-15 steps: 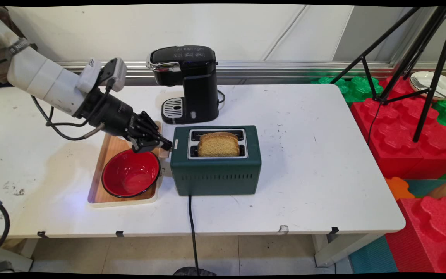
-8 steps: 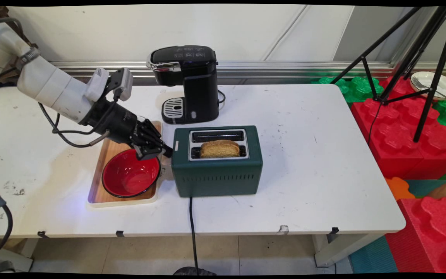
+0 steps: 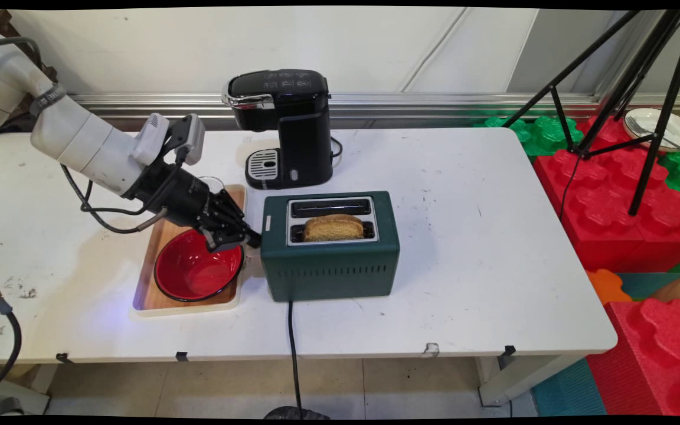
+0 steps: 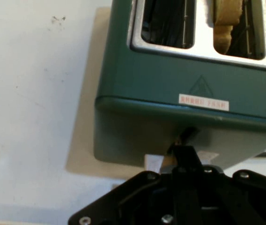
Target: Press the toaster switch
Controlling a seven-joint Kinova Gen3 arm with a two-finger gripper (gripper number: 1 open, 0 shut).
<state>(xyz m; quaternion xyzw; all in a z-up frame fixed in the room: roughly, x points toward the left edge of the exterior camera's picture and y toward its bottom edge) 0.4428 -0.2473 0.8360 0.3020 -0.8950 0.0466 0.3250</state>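
Note:
A dark green toaster (image 3: 329, 260) stands mid-table, with one bread slice (image 3: 334, 227) sunk low in its near slot; the far slot looks dark. My gripper (image 3: 252, 239) is shut, its tip pressed against the toaster's left end where the lever sits. In the hand view the closed fingertips (image 4: 183, 151) meet the lever slot on the toaster's end wall (image 4: 137, 140), below a small white label (image 4: 203, 101). Just under the gripper is a red bowl (image 3: 195, 274) on a wooden tray (image 3: 157, 242).
A black coffee machine (image 3: 284, 127) stands behind the toaster. The toaster's black cord (image 3: 291, 348) runs off the table's front edge. To the right of the table are red and green foam blocks (image 3: 617, 200), a black tripod (image 3: 629, 88) and a white plate (image 3: 664, 130).
The gripper moved down along the toaster's left end. The bread dropped from standing tall to sitting low in the near slot. The toaster shifted slightly.

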